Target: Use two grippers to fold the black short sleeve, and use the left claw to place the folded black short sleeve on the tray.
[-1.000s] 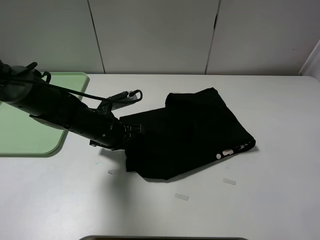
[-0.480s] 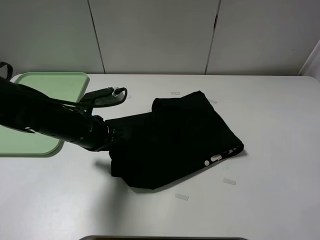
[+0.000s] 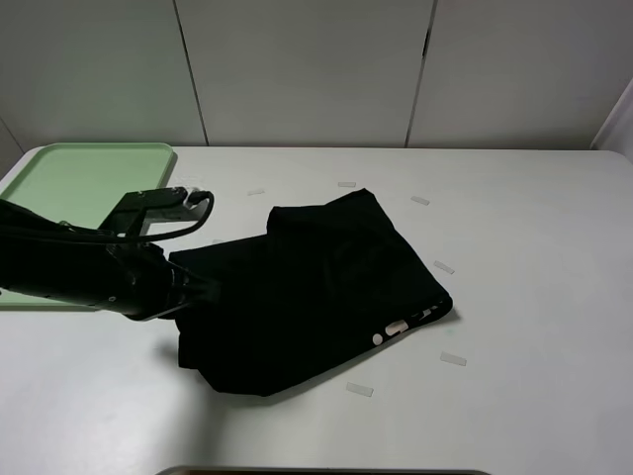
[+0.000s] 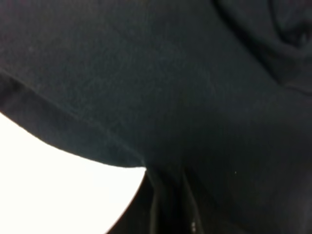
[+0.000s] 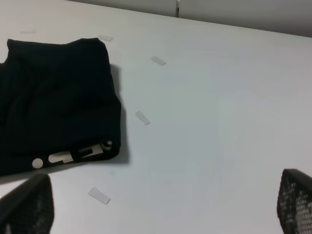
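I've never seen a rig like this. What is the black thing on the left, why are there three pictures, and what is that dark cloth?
This is a robot with two black arms, each ending in a claw. One picture comes from a camera mounted high, looking down on the white table. The other two come from small cameras on the arms' wrists.

On the table lie a folded black short sleeve, a pale green tray at the far left of the high view, and some small pale tape strips.

The left claw is shut on the shirt's edge, so its wrist picture is almost filled with black cloth. The right claw is open and holds nothing. Its two tips frame its wrist picture, which looks across at the shirt's pale lettering.
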{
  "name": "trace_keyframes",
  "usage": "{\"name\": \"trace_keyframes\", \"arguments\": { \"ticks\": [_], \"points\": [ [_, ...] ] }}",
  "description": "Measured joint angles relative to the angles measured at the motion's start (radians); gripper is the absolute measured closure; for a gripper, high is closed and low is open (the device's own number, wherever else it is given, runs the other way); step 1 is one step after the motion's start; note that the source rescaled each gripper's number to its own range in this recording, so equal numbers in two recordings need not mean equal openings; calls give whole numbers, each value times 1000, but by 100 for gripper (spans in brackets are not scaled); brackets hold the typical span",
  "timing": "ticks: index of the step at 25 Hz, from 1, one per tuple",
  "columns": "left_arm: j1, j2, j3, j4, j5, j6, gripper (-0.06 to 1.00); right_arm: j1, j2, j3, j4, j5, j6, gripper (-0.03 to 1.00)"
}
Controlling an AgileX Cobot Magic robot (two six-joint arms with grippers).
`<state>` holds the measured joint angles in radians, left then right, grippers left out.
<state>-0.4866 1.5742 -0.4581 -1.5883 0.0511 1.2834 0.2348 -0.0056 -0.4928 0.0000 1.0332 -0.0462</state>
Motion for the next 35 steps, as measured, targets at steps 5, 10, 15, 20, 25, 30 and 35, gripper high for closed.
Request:
{"name": "trace_keyframes", "arguments": {
  "ticks": [5,10,15,20,25,30,35],
  "points": [
    [0,-7,0,0,-1,-4,89,0,0,0,0,0,0,-3],
    [0,-7,-6,-32,-1,-7,89,0,0,0,0,0,0,-3],
    [0,-6,-55,-118,2,-7,89,0,0,0,12,0,0,-3],
    [0,-5,-117,-134,23,-7,89,0,0,0,15,0,0,-3],
    [0,-5,-172,-132,80,-9,89,0,0,0,15,0,0,-3],
    [0,-5,-211,-127,100,-8,89,0,0,0,15,0,0,-3],
    [0,29,-259,-127,102,-4,89,0,0,0,16,0,0,-3]
  ]
}}
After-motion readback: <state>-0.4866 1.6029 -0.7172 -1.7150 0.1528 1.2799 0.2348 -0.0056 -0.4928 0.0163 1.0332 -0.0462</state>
